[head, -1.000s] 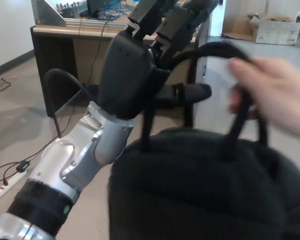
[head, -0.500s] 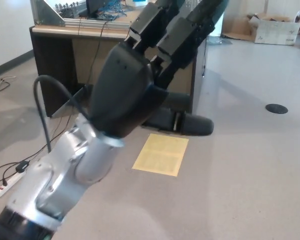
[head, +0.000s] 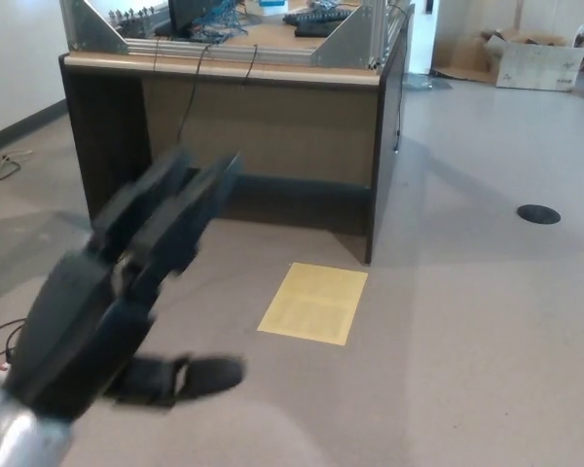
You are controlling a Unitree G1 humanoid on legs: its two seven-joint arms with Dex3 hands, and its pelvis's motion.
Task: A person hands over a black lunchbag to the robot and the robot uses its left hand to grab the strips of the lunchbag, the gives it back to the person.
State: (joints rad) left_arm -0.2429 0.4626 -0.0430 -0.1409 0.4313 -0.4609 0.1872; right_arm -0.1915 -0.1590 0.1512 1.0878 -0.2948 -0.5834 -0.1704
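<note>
My left hand (head: pixel 117 302) shows at the lower left of the head view, blurred by motion. Its two thick fingers (head: pixel 170 214) are stretched out up and to the right, and the thumb (head: pixel 190 375) sticks out to the right, well apart from them. The hand is open and holds nothing. No black lunchbag and no person show in this frame. My right hand does not show.
A dark desk (head: pixel 234 126) with a wooden top, metal frames and cables stands at the back. A yellow sheet (head: pixel 313 303) lies on the grey floor in front of it. Cardboard boxes (head: pixel 535 53) sit at the far right, a round floor plate (head: pixel 539 213) nearer.
One second ago the lunchbag's strips hung from my left hand while a person's hand held them; the bag and the person are gone. My left hand has dropped down and to the left.
</note>
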